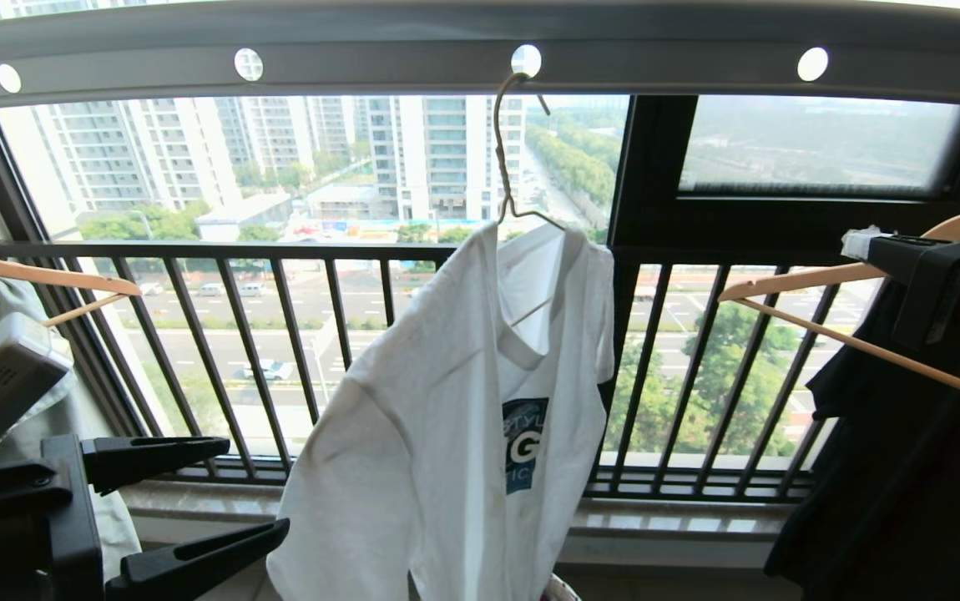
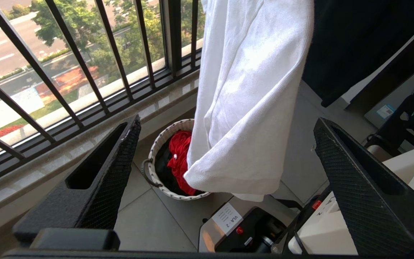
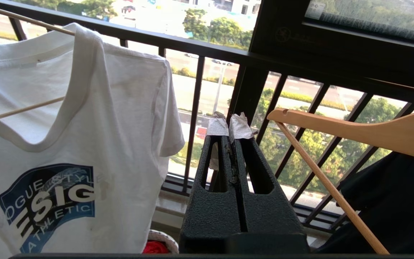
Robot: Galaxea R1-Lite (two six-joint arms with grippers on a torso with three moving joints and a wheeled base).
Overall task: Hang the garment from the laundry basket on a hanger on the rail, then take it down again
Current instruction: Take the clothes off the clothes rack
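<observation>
The white garment (image 1: pixel 447 401) with its blue chest print hangs lopsided on the thin cream hanger (image 1: pixel 503 150), whose hook sits in a hole of the grey rail (image 1: pixel 664 63). My left gripper (image 1: pixel 255 487) is low at the left, open and empty, a little short of the shirt's lower sleeve. From the left wrist, the garment's hem (image 2: pixel 250 90) hangs beyond the spread fingers (image 2: pixel 113 169), above the laundry basket (image 2: pixel 155 144). My right gripper (image 1: pixel 860 242) is shut and empty, up at the right; its taped tips (image 3: pixel 228 126) stay apart from the garment (image 3: pixel 84 126).
A red cloth (image 2: pixel 180 151) lies in the basket on the tiled floor. Wooden hangers (image 1: pixel 847 275) flank the shirt, the right one carrying a black shirt (image 1: pixel 906 467). The black barred window railing (image 1: pixel 280 250) runs close behind. My own base (image 2: pixel 250 230) is below.
</observation>
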